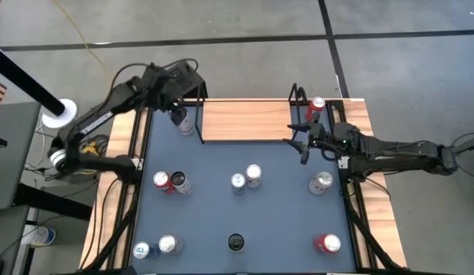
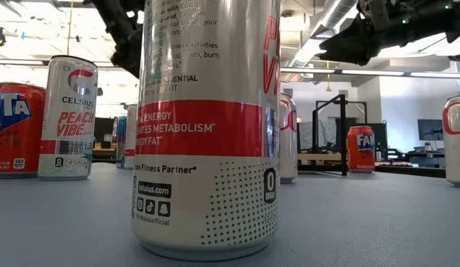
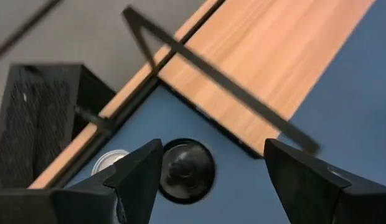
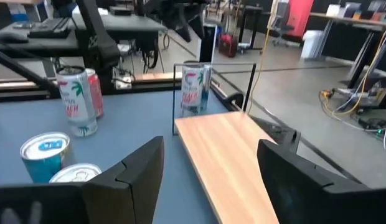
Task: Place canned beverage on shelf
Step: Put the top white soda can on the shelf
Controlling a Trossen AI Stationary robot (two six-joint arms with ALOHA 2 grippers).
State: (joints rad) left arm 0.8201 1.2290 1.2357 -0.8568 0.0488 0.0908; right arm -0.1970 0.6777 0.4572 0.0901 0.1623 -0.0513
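red can [image 1: 318, 105] beside open right gripper [image 1: 301, 143]

Low view: the nearest can [image 2: 208, 126] is cut off at the top — both claws lie in frame.

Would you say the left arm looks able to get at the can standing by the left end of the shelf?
Probably yes. The left gripper is open and right above that can, beside the shelf's left wire frame. Nothing lies between them, though the frame stands close alongside.
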